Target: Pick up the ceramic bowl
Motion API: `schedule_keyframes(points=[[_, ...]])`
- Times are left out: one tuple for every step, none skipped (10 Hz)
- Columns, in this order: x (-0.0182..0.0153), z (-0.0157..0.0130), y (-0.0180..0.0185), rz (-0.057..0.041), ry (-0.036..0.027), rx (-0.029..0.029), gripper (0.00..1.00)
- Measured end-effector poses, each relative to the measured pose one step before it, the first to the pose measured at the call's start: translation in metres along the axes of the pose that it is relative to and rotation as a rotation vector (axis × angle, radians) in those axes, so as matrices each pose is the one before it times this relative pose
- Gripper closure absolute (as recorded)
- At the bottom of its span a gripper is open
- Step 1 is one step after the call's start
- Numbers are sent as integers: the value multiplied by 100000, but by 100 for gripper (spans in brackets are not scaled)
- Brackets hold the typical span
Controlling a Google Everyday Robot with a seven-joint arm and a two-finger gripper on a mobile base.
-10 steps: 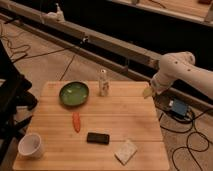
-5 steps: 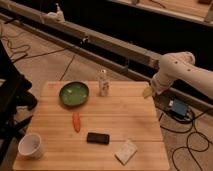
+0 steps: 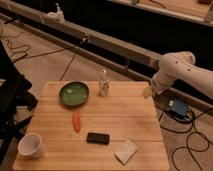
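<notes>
Ceramic bowl (image 3: pixel 74 93): green, on the far-left part of the wooden table (image 3: pixel 125 112).
Gripper (image 3: pixel 148 91): at the table's far-right edge, well apart from the bowl; grip state not discernible.

My white arm (image 3: pixel 192 75) comes in from the right side. Its rounded joint is bent, so the last link slopes down and to the left. My gripper (image 3: pixel 148 91) hangs at the end of that link, pointing downward, just off the right edge of the wooden table (image 3: pixel 131 111), close to its far right corner.
</notes>
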Motion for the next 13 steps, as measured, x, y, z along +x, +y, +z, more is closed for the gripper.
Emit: schedule_keyframes(points=[[-2, -4, -1, 1, -7, 4, 39], [-7, -5, -1, -15, -10, 14, 39], [-120, -136, -42, -139, -276, 269, 39], [-380, -351, -121, -222, -723, 679, 39], [-1383, -872, -374, 2602, -1562, 1819, 39], [-1717, -502, 334, 4226, -1265, -391, 39], [-1388, 163, 857, 5339, 353, -2126, 39], [-958, 743, 1214, 4759, 1291, -3445, 39], [-312, 1320, 1297, 4230, 3075, -3859, 39], [-237, 779, 980, 2086, 1587, -2730, 39], [-304, 1087, 1492, 1862, 2239, -3547, 39], [-244, 639, 1314, 712, 1200, -2660, 39], [-178, 426, 1121, 268, 539, -2199, 39]])
